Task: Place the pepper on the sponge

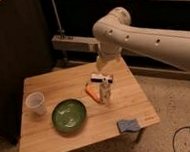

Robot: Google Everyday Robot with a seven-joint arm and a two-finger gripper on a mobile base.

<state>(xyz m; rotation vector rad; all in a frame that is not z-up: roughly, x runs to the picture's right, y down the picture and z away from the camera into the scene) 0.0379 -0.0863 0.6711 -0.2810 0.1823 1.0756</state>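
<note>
The orange pepper lies on the wooden table near its middle, just left of a pale upright bottle. Close to the table's front right corner, the blue-grey sponge lies flat. My gripper hangs from the white arm above the table's back part. It is over the dark-and-white box, higher than the pepper and behind it. I see nothing held in it. The sponge is well in front of the gripper and to its right.
A green bowl stands left of the pepper, and a clear plastic cup stands at the table's left side. Dark cabinets and a metal rail stand behind the table. The floor is speckled.
</note>
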